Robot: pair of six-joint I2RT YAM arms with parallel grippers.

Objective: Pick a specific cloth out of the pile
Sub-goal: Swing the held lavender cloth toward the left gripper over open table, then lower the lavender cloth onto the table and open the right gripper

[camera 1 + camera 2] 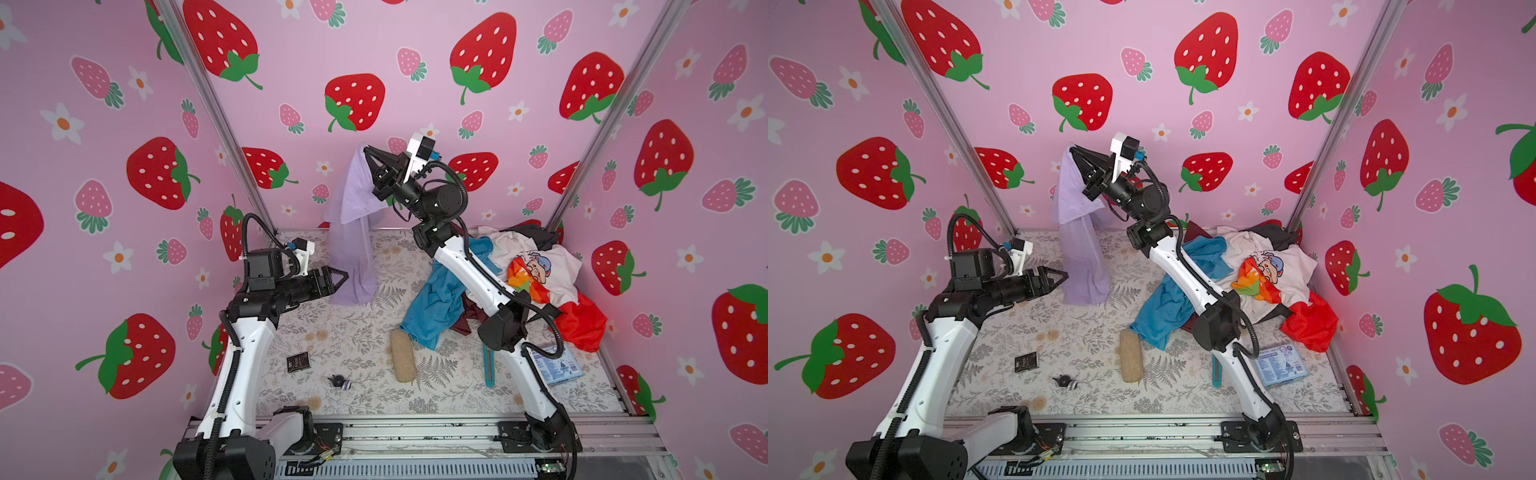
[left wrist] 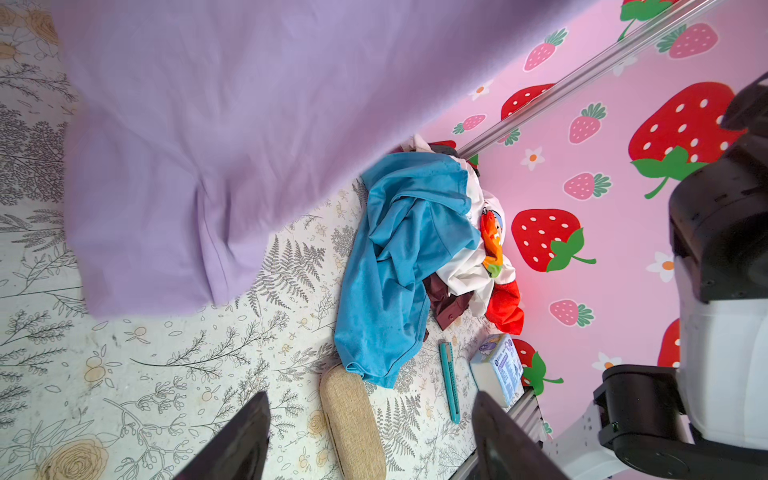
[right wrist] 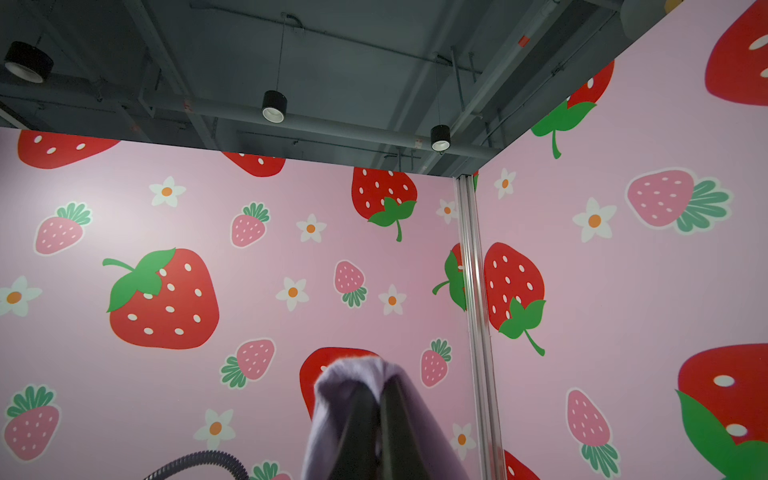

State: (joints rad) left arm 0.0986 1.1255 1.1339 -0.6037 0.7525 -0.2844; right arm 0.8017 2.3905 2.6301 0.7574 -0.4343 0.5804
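Note:
The pale lavender cloth (image 1: 353,232) (image 1: 1079,249) hangs high at the back of the table, and its lower end reaches the floral tabletop. My right gripper (image 1: 366,148) (image 1: 1072,147) (image 3: 380,386) is shut on its top edge, where the fabric (image 3: 353,374) bunches over the tips. My left gripper (image 1: 343,280) (image 1: 1063,276) (image 2: 371,395) is open and holds nothing. It sits low, just left of the cloth's lower part (image 2: 187,145). The pile (image 1: 528,270) (image 1: 1266,270) (image 2: 415,249) lies at the back right: blue, maroon, red and black garments and a white printed shirt.
A beige glasses case (image 1: 402,356) lies in front of the pile's blue garment. A teal utility knife (image 1: 489,368) and a blue-white packet (image 1: 559,365) lie under the right arm. A small black packet (image 1: 298,362) and a small dark object (image 1: 340,380) lie front left.

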